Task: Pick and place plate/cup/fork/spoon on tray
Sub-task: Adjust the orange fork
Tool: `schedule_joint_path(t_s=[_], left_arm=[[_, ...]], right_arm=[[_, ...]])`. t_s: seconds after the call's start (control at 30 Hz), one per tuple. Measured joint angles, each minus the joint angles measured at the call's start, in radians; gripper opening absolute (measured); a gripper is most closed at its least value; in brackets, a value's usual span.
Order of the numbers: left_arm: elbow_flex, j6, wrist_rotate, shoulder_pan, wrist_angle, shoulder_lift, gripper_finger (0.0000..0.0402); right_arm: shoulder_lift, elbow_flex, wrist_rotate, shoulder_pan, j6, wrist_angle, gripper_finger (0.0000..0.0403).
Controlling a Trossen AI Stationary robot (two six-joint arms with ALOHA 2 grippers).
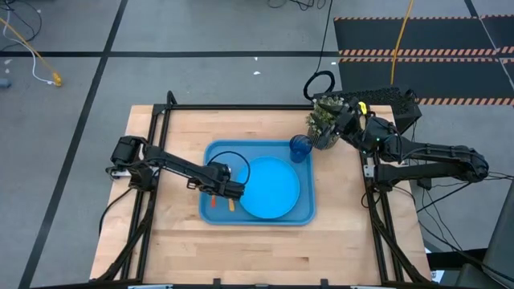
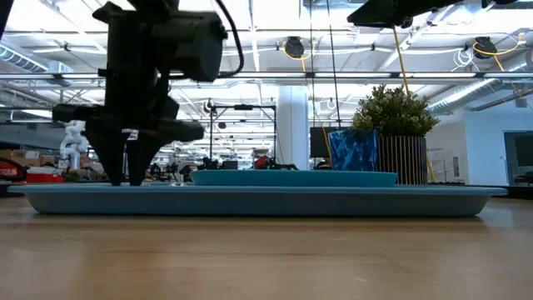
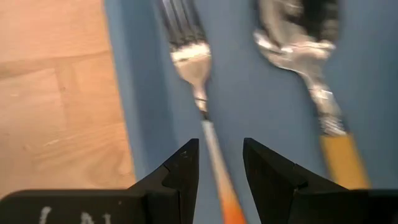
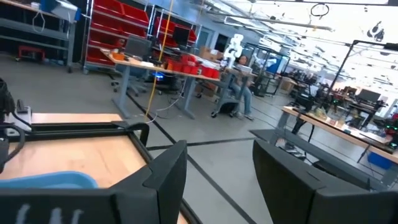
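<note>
The light-blue tray (image 1: 210, 149) lies mid-table. On it rest the round sky-blue plate (image 1: 270, 189), the dark-blue cup (image 1: 299, 148) at its far right corner, and side by side at its left end the fork (image 3: 193, 62) and the spoon (image 3: 298, 43). My left gripper (image 3: 221, 155) points down over the tray's left end, open. Its fingers stand on either side of the fork's thin orange handle (image 3: 214, 171) with a gap on each side, their ends low by the tray floor (image 2: 125, 177). My right gripper (image 4: 217, 162) waits open, raised over the table's far right.
A potted green plant (image 1: 325, 120) stands at the far right, just behind the cup (image 2: 354, 150). Bare wooden table (image 1: 177, 241) lies in front of the tray and to its left. Black frame rails run along the table's edges.
</note>
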Motion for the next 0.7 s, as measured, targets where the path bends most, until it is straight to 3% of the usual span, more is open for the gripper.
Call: schedule_joint_path(t_s=[0.3,0.7], left_arm=[[-0.081,0.03,0.04,0.043,0.094,-0.005,0.0129],[-0.086,0.056,0.048,0.046,0.104,-0.011,0.0129]], right_arm=[[0.0,0.0,0.0,0.0,0.0,0.0,0.0176],[0.0,0.0,0.0,0.0,0.002,0.0,0.0176]])
